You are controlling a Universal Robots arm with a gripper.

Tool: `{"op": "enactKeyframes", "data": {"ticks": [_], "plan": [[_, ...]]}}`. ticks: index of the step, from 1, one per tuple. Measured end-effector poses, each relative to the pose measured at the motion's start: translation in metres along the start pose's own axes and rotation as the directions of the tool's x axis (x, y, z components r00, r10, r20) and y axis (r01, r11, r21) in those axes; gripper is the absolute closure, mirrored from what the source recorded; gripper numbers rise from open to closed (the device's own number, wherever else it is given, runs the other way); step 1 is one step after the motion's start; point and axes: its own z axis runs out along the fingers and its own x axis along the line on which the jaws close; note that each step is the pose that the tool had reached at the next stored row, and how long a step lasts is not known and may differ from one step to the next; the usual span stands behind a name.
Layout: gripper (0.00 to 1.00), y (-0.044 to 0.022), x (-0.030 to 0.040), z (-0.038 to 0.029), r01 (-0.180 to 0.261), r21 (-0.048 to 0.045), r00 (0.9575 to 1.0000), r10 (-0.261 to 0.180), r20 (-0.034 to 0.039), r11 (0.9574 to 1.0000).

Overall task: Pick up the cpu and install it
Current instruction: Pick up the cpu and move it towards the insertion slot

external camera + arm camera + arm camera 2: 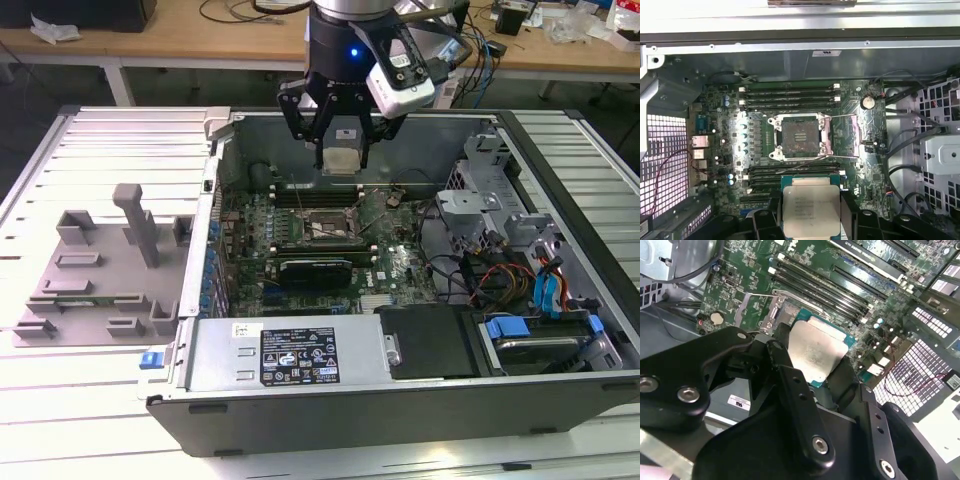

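Your gripper (341, 140) is clamped on the cpu (342, 160), hanging above the motherboard (400, 265).
Expect a light, stiff, probably fragile chip with a slick metal top; you hold its opposite edges, near the empty socket (800, 137).

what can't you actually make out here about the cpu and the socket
- cpu underside and contacts: turned away from the camera in both wrist views.
- cpu side edges, where the pincer grips them: covered by its black fingers in the first wrist view.
- socket pins: too small to tell apart in the first wrist view.
- Markings on the cpu lid: too faint to make out.
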Motion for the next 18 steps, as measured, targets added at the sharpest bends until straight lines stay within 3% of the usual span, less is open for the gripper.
{"op": "enactKeyframes", "data": {"ticks": [3, 10, 13, 18], "plan": [[0.45, 0.0, -0.0001, 0.0002, 0.0, -0.0002, 1.0, 0.0, 0.0001, 1.0], [0.45, 0.0007, 0.0007, 0.0202, 0.0, -0.0001, 1.0, 0.0, 0.0002, 1.0], [0.45, 0.0046, 0.0011, 0.0261, 0.002, -0.0003, 1.0, -0.002, 0.0021, 1.0], [0.45, 0.0192, 0.0022, 0.0331, 0.007, -0.0008, 0.9999, -0.007, 0.0076, 1.0]]}}
